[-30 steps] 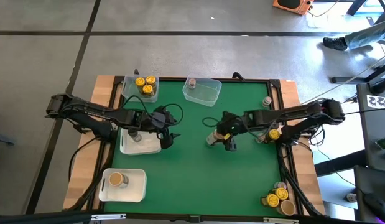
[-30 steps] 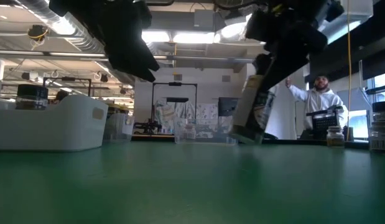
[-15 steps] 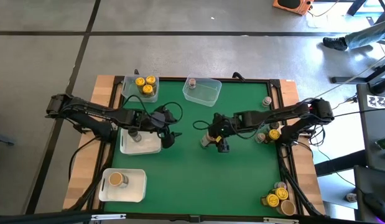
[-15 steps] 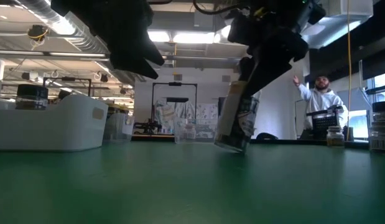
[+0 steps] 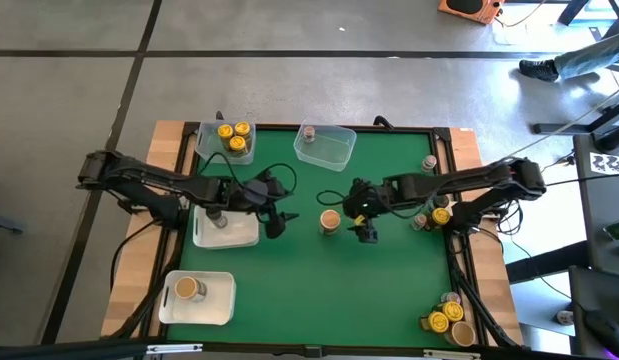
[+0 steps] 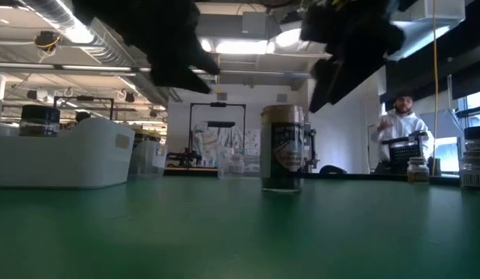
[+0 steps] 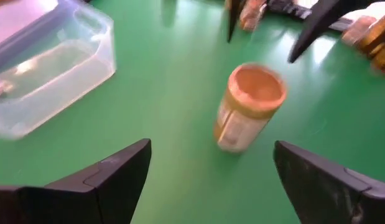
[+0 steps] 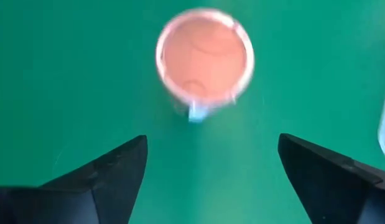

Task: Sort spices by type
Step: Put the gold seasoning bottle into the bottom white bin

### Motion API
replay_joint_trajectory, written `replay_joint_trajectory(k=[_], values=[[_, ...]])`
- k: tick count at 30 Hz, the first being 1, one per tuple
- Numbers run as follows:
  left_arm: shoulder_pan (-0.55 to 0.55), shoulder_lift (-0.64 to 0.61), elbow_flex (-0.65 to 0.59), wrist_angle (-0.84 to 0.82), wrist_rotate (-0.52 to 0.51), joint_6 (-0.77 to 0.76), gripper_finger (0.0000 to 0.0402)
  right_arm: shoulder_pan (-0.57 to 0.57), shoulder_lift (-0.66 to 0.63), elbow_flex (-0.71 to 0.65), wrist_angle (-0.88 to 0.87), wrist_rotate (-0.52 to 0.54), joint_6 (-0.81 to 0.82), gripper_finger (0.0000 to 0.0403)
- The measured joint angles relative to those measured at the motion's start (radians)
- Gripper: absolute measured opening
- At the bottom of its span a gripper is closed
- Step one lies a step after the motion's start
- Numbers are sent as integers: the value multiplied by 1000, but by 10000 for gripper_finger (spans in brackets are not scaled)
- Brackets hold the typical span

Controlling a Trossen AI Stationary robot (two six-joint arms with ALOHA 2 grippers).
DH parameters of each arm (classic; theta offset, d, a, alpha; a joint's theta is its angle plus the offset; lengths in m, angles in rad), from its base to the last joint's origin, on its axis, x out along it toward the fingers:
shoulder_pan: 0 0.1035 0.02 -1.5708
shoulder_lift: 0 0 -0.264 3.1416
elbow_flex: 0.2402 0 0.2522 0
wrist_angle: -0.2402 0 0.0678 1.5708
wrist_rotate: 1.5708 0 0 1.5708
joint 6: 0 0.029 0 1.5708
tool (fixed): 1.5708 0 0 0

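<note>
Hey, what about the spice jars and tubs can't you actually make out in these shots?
- Tan-lidded jar: label print unreadable, backlit in the low view.
- White tray: contents partly hidden by the left arm, high view.
- Jars at the table's corner: too small to tell kinds apart, high view.

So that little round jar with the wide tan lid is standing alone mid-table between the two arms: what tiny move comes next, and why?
Probably the left gripper eases toward the tan-lidded jar to take it. The jar stands upright on the green table, free of the right gripper, whose fingers are open and apart from it. The left gripper is open too and faces the jar, and a similar tan-lidded jar sits upright in the white tray.
</note>
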Motion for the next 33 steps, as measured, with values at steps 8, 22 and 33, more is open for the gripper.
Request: replay_joint_trajectory(k=[8, 22, 33], values=[[0, 174, 0, 347, 69, 154, 335, 0, -166, -168, 45, 88, 47, 360], [-3, 407, 228, 305, 82, 198, 335, 0, -196, -495, 379, 141, 144, 360], [-3, 497, 284, 259, 99, 195, 335, 0, -196, -575, 424, 210, 214, 360]])
